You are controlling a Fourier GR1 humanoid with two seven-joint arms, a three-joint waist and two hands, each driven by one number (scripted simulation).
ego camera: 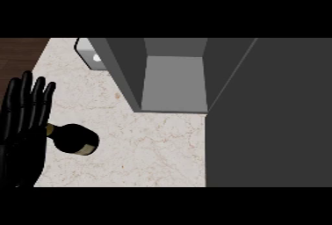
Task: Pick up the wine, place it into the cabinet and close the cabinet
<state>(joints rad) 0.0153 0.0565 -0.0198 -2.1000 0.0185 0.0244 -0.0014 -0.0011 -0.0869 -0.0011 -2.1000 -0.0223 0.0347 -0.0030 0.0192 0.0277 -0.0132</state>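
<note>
The wine bottle (75, 139) is dark with a yellowish neck and label, and stands on the pale marble counter (156, 149) at the lower left, seen from above. My left hand (23, 127) rests at the left edge with straight fingers pointing up, just left of the bottle and overlapping its neck in the view. The grey cabinet (174, 79) stands open at the upper middle, its inside bare. Its door (269, 114) is swung out and fills the right side of the view. My right hand shows nowhere.
A pale, boxy object (88, 53) sits behind the cabinet's left wall at the counter's far edge. Dark wood floor (19, 57) shows beyond the counter at the upper left.
</note>
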